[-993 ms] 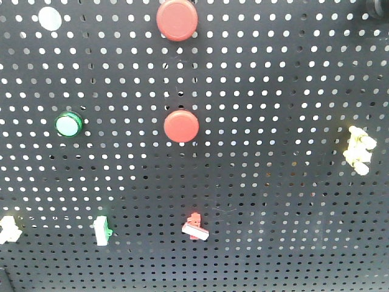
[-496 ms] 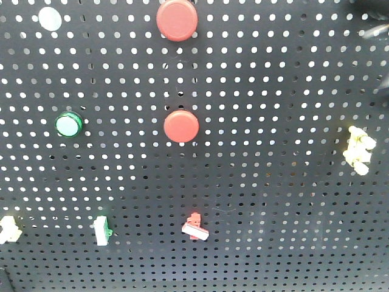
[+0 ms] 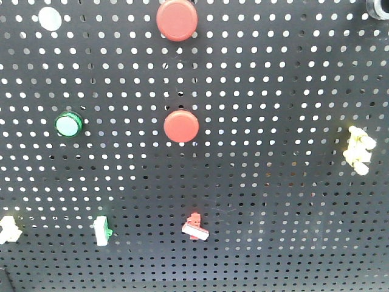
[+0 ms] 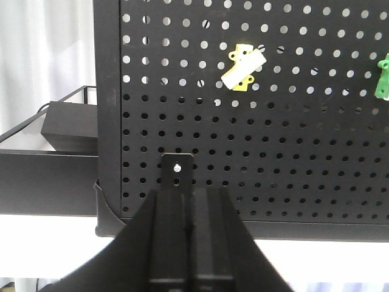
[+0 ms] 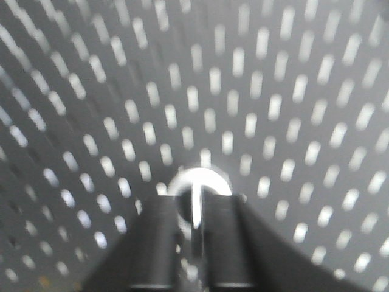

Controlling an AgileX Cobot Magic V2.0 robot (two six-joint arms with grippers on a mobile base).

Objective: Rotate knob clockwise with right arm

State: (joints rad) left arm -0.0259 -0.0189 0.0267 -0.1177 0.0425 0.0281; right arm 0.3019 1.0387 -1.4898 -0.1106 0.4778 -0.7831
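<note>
In the right wrist view, blurred, the knob (image 5: pixel 198 182) is a round silver-ringed dial on the black pegboard (image 5: pixel 255 85). Its pale ridge runs down between my right fingertips. My right gripper (image 5: pixel 193 210) is shut on that ridge, its jaws almost together. In the front view, part of a dark, white-ringed dial (image 3: pixel 378 6) shows at the top right corner, and no arm is seen there. My left gripper (image 4: pixel 189 201) is shut and empty, low in front of the pegboard's bottom edge.
The front view shows two red push buttons (image 3: pixel 177 19) (image 3: pixel 181 126), a green button (image 3: pixel 68 125), a white button (image 3: pixel 50 18), and red (image 3: pixel 195 227), green (image 3: pixel 102 230) and yellow (image 3: pixel 358 149) switches. A yellow switch (image 4: pixel 243 68) is above my left gripper.
Half a second ago a dark blurred shape covered the front view's top right corner. It is gone now and the dial's white ring shows more clearly than it did one second ago.
</note>
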